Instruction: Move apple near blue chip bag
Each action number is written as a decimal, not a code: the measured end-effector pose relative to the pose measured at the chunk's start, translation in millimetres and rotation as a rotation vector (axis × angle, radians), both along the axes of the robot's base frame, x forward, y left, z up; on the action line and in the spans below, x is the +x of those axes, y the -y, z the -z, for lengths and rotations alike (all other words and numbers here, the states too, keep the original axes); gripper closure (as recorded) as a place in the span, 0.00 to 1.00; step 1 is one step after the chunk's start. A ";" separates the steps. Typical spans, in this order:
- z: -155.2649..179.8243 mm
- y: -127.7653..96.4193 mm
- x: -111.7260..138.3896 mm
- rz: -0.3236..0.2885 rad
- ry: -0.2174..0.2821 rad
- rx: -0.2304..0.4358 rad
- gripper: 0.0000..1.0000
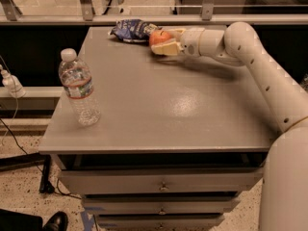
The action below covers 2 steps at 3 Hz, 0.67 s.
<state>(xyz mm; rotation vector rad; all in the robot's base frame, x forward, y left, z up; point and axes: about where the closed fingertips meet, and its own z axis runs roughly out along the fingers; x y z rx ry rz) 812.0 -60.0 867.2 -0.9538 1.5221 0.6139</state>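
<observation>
The apple [159, 37] is round and red-orange and sits between the gripper's fingers at the far middle of the grey table [159, 105]. The blue chip bag [131, 30] lies crumpled at the table's back edge, just left of the apple and nearly touching it. My gripper [162, 40] reaches in from the right on a white arm [250, 57] and is shut on the apple, low over the table top. The lower front of the apple is hidden by the lower finger.
A clear plastic water bottle [78, 88] with a white cap stands upright near the table's left front. The table has drawers [161, 184] below. A railing and glass run behind the table. Cables lie on the floor at left.
</observation>
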 end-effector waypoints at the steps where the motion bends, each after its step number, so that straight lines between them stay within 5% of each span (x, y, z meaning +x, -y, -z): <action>1: 4.6 -10.4 2.6 -0.025 0.004 -0.022 0.85; 2: 7.0 -16.1 5.6 -0.039 0.012 -0.038 0.63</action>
